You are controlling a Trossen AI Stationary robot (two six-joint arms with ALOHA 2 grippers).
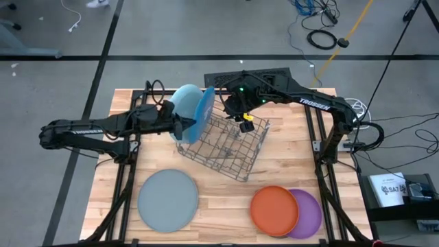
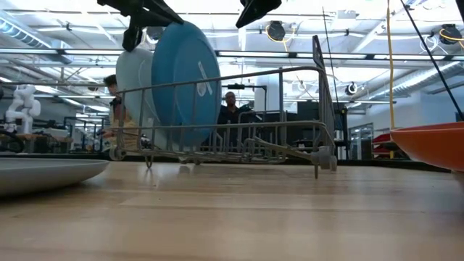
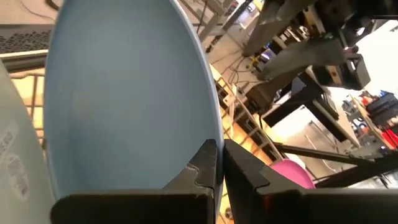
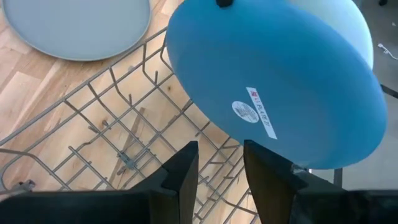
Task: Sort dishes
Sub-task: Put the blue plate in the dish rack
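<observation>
A blue plate and a pale blue plate stand on edge in the wire rack. My left gripper is shut on the blue plate. My right gripper hangs open and empty over the rack, beside the blue plate's back. A grey plate lies flat at the front left. An orange plate lies partly over a purple plate at the front right. My left gripper pinches the blue plate's rim between its two fingers, one finger on the hollow face and one on the back. The fingers come about level from the table's left. The plate stands upright, its lower edge down inside the rack.
The rack sits askew at the table's middle, its near part holding no plates. The pale blue plate stands close behind the blue one. People show in the room beyond the table.
</observation>
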